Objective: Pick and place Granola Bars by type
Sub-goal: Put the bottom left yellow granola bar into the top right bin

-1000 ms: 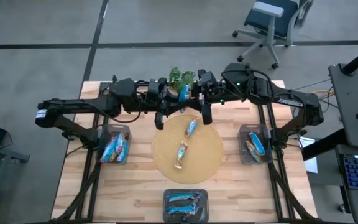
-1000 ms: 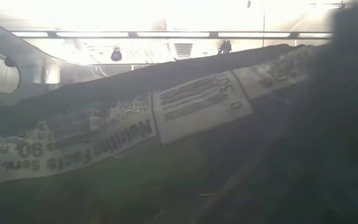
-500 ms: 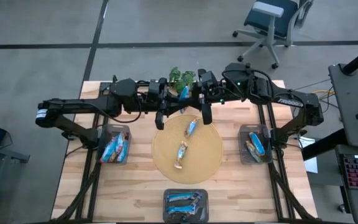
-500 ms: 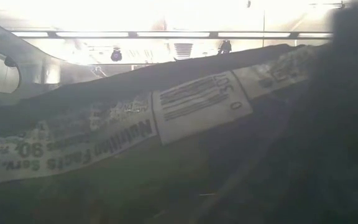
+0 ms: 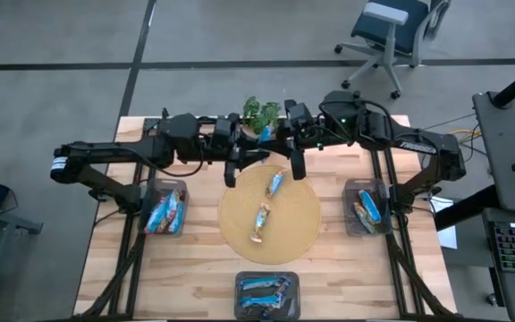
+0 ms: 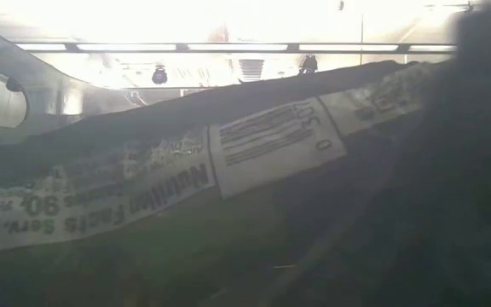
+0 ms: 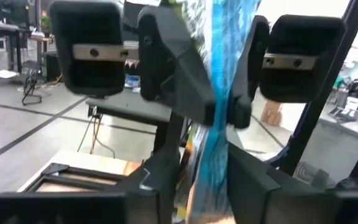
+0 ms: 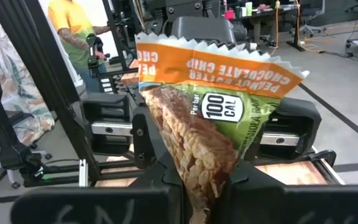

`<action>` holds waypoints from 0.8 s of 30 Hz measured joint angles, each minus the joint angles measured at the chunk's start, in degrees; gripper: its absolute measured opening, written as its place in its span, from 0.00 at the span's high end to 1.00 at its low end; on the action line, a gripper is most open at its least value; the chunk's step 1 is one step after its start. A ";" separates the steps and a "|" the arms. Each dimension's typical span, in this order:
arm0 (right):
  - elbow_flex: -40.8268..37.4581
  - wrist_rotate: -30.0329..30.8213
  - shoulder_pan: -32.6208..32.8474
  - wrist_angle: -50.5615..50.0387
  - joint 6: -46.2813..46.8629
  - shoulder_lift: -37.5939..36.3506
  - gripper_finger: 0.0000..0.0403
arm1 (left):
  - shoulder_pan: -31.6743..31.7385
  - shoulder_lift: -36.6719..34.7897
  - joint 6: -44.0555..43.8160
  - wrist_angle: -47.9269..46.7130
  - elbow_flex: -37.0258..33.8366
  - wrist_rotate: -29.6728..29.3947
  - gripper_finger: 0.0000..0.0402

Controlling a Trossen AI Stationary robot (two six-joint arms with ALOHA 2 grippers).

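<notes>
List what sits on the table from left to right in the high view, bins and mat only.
Left bin → round mat → right bin. The front bin lies below the mat, so its place overlaps.

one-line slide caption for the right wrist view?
Right gripper clamps a peanut butter chocolate chip granola bar, with the left gripper facing it, fingers spread.

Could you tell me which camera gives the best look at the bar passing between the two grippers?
The right wrist view: the bar fills it, label readable. The left wrist view shows only its blue edge; the high view a speck; the low view nothing of it.
</notes>
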 joint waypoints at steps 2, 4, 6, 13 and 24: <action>0.00 -0.05 0.00 -0.21 -0.08 -0.28 0.94 | 0.14 -0.13 0.01 -0.80 0.00 -0.68 0.70; 0.00 -0.01 -0.02 -1.15 -0.21 -0.66 0.94 | 0.17 -0.50 0.03 -2.34 0.00 -1.74 0.66; 0.00 0.01 -0.07 -3.41 -0.25 -1.22 0.94 | 0.20 -1.12 0.17 -4.05 0.00 -3.17 0.62; 0.00 0.36 0.00 -12.15 -3.53 -5.57 0.94 | 0.26 -5.56 0.94 -10.88 0.00 -6.51 0.59; 0.02 6.82 -0.37 -30.41 -2.71 -15.29 0.94 | 0.26 -12.47 -1.74 -25.47 -0.02 -8.51 0.64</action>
